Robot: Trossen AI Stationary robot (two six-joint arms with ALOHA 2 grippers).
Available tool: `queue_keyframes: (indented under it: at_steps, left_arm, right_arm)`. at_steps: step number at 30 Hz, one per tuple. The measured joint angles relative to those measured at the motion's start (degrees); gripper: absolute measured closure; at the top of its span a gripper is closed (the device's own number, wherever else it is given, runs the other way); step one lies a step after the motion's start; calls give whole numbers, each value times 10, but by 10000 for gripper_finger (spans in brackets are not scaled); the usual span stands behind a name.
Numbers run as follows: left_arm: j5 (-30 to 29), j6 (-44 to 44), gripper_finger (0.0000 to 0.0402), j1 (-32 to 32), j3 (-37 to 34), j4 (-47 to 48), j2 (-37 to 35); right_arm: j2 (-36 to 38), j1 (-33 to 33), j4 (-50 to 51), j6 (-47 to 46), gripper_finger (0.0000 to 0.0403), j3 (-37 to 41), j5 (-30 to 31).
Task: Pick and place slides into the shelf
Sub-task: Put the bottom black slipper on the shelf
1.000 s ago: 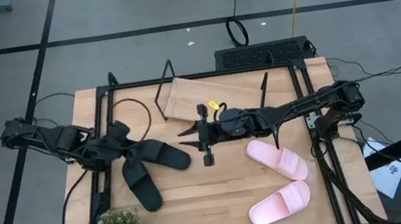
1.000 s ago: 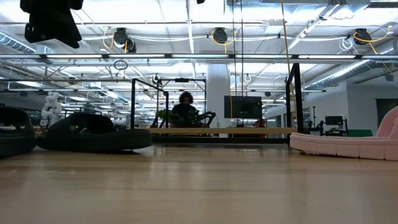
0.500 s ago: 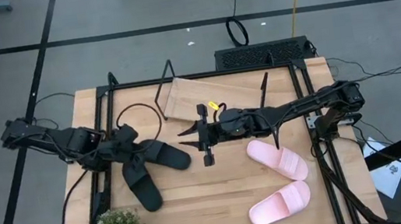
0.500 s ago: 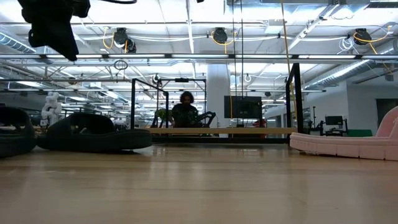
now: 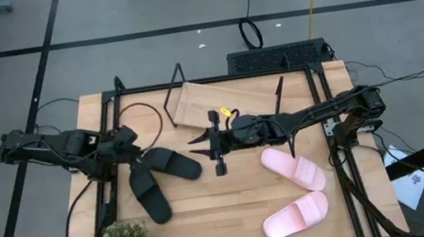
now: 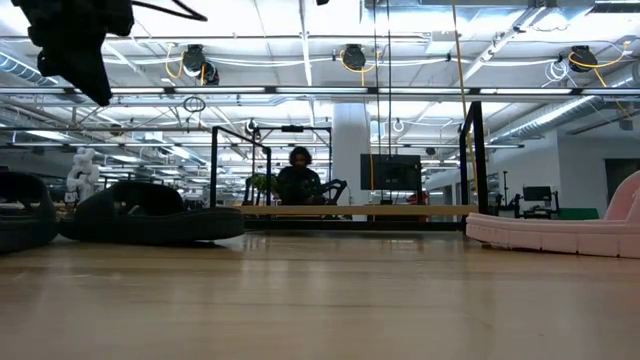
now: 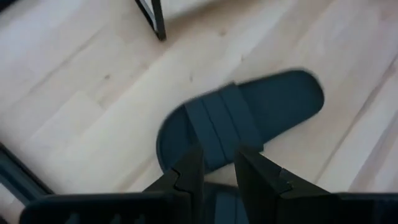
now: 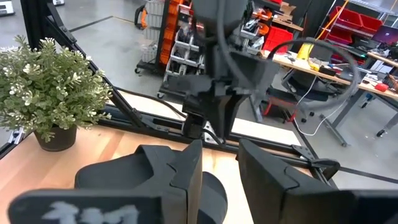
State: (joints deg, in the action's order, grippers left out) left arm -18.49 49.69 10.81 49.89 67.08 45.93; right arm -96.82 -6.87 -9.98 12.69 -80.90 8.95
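Black foam slides (image 5: 158, 176) lay on the worktop (image 5: 225, 208) beneath my left pincer (image 7: 217, 165), its fingers slightly parted and grasping nothing; I judged them light and springy, best pinched across the strap (image 7: 221, 121).

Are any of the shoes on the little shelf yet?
Not yet. The shelf holds nothing. Both black slides and both pink slides lie on the table. The left claw hangs above a black slide with nothing between its fingers. The right claw waits mid-table. All four remain.
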Motion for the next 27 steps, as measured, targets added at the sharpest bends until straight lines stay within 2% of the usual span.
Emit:
queue_keyframes:
  at_steps: [5,9,13,16,19,27]
  left_arm:
    - [-26,-5,316,-10,0,2,-53]
    - [-22,17,316,-9,-14,0,-78]
    - [55,46,316,8,-29,-18,-81]
    - [130,59,316,32,-30,-57,-64]
    - [167,79,316,70,-30,-106,-38]
    - [184,189,316,193,-30,-121,63]
  right_arm:
    - [0,0,4,-7,307,0,0]
    - [0,0,9,-15,307,0,0]
    - [0,0,21,-15,307,0,3]
    - [0,1,29,-14,307,0,4]
    - [0,5,31,-14,307,0,4]
    - [0,21,30,-11,307,0,4]
